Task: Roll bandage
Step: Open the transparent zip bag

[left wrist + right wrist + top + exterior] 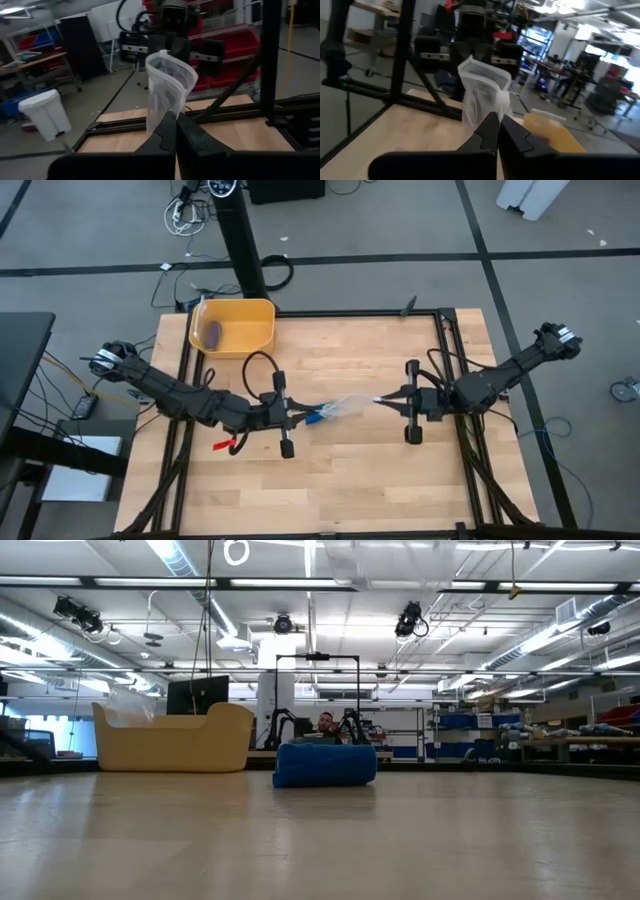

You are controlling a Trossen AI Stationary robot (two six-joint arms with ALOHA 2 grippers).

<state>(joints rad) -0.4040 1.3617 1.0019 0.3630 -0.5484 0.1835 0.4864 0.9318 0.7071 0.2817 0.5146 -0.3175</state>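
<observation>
The bandage is a small bright blue roll lying on its side on the wooden table; it also shows in the low view. High above it, a clear crinkly plastic packet spans between my two grippers. My left gripper is shut on the packet's left end, and my right gripper is shut on its right end. Neither gripper touches the bandage. My left gripper pinches the packet's near end between its two shut fingers, coming level from the table's left. The packet stands edge-up and runs away from the fingers toward the other gripper, clear of the table. My right gripper pinches the packet's opposite end between its two shut fingers, coming level from the table's right. The packet runs from its fingertips toward the left gripper, lifted off the table.
A yellow bin stands at the table's far left with a dull purple-grey cylinder inside; the bin also shows in the low view. A small red tag is attached to the left arm. Black frame rails border the table.
</observation>
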